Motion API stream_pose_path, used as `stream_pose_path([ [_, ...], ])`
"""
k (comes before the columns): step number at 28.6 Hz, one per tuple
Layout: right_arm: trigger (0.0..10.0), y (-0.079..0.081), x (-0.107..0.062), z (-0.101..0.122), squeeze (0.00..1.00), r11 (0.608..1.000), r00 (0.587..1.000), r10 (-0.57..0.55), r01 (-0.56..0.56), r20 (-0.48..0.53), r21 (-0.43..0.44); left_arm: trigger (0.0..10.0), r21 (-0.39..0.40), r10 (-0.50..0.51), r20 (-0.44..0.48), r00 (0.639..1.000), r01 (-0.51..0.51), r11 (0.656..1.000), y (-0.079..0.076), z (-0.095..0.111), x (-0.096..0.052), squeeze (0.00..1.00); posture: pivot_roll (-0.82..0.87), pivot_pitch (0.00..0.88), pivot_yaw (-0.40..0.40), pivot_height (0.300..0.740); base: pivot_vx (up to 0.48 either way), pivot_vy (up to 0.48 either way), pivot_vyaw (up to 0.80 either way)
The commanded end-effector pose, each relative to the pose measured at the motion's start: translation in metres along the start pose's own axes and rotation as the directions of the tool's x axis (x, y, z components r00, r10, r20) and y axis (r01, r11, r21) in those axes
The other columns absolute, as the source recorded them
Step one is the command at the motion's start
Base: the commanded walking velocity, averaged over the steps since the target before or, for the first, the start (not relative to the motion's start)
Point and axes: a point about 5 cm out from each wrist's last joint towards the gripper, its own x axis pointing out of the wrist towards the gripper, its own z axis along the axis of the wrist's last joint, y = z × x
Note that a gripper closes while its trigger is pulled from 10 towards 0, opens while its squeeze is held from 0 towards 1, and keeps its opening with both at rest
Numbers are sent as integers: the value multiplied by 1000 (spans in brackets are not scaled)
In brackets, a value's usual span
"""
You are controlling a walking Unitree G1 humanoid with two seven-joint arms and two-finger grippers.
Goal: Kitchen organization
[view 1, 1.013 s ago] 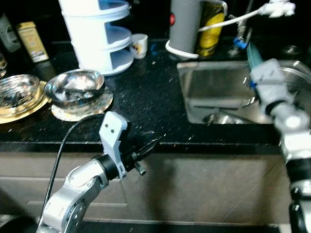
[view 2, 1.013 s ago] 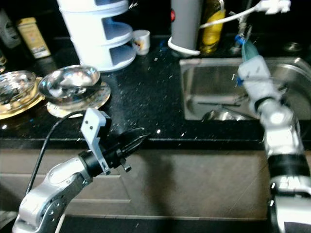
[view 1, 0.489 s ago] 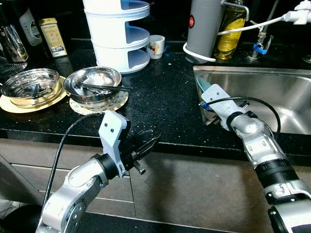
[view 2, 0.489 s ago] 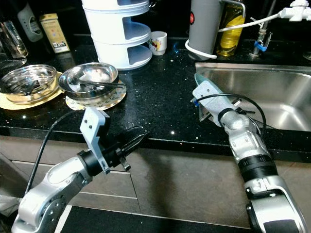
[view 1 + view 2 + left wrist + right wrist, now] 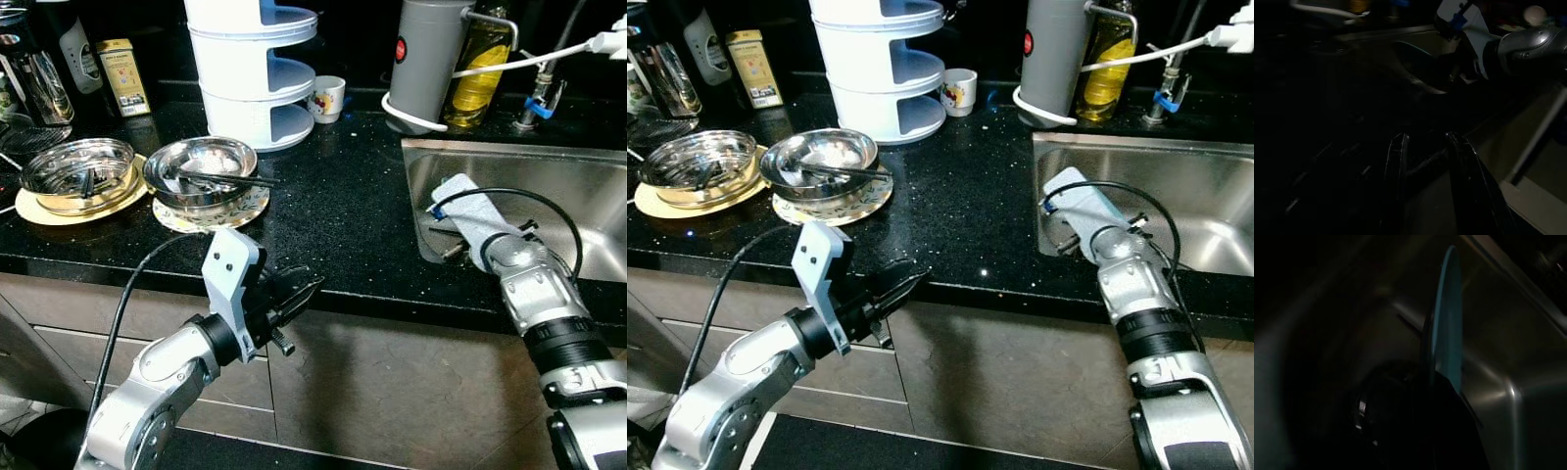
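Bowl with, apparently, chopsticks.

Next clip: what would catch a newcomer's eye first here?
The right gripper reaching into the steel sink, jaws shut on a teal plate held on edge. Then the two steel bowls on plates at the counter's left, with the white tiered rack behind them. The left gripper hovers idle just in front of the counter edge.

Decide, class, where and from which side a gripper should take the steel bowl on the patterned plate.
Judging by its pose, grip the steel bowl by its thin rim on the robot-facing side, coming from above. It sits upright and open; the utensil lies across toward the far right, so keep off there.
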Motion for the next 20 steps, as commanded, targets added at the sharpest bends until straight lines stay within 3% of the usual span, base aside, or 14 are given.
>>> stream_pose_path([
  [1,10000,-5,-1,-2,0,999,1000,-18,18,2,33,10000,6,0,2,1000,0,1000,0,-1,1,0,42,0,-5,740,0,0,-756],
  [4,10000,-5,-2,12,0,998,995,-22,16,98,60,10000,6,2,7,1000,-2,1000,0,0,2,0,41,0,-5,740,0,0,-760],
  [12,10000,0,-2,21,0,998,989,-6,-5,149,70,10000,11,7,10,1000,-7,1000,0,1,2,0,41,0,-5,740,0,0,-768],
  [17,10000,20,-6,37,0,985,951,94,-133,293,113,10000,13,13,14,1000,-13,1000,1,2,2,0,42,0,-5,740,0,0,0],
  [20,10000,22,-6,38,0,986,950,94,-129,296,103,10000,14,15,15,1000,-15,1000,1,2,2,0,43,0,-7,740,0,0,0],
])
